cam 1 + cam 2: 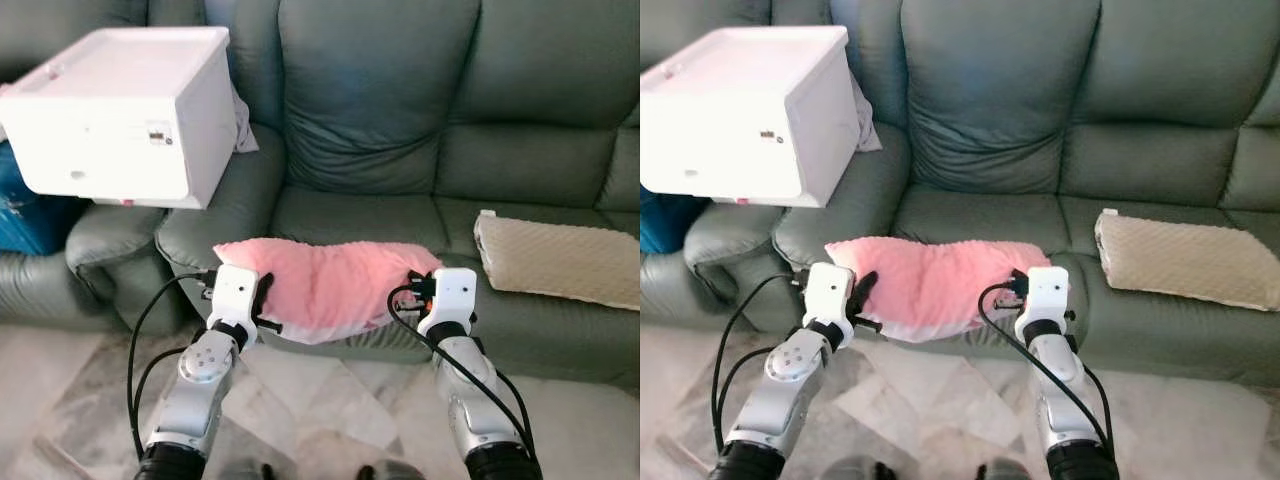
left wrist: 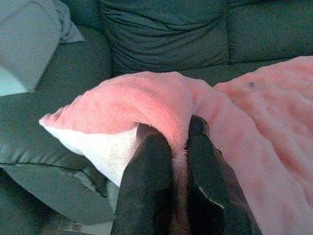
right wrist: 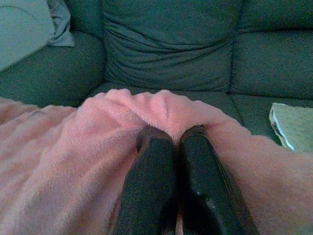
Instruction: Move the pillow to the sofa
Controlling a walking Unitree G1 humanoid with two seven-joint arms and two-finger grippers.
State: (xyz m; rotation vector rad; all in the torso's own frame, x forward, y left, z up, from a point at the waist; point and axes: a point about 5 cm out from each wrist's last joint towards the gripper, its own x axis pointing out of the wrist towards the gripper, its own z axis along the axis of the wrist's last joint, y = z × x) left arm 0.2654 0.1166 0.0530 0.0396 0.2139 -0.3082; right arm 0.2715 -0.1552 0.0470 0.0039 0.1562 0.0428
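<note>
A pink fuzzy pillow (image 1: 330,285) with a white underside hangs between my two arms, over the front edge of the grey-green sofa (image 1: 380,120). My left gripper (image 2: 178,134) is shut on the pillow's left end, a fold of pink fabric pinched between its black fingers (image 2: 146,176). Pinching the pillow's right end (image 3: 161,112) the same way, my right gripper (image 3: 176,137) is shut too. In the left eye view the left gripper (image 1: 262,295) and right gripper (image 1: 412,290) sit at the pillow's two ends, just before the seat cushion (image 1: 350,215).
A large white plastic box (image 1: 120,110) rests on the sofa's left armrest, with a blue bag (image 1: 30,215) beneath it. A beige textured pillow (image 1: 560,260) lies on the right seat. Pale marble floor (image 1: 310,400) lies below my arms.
</note>
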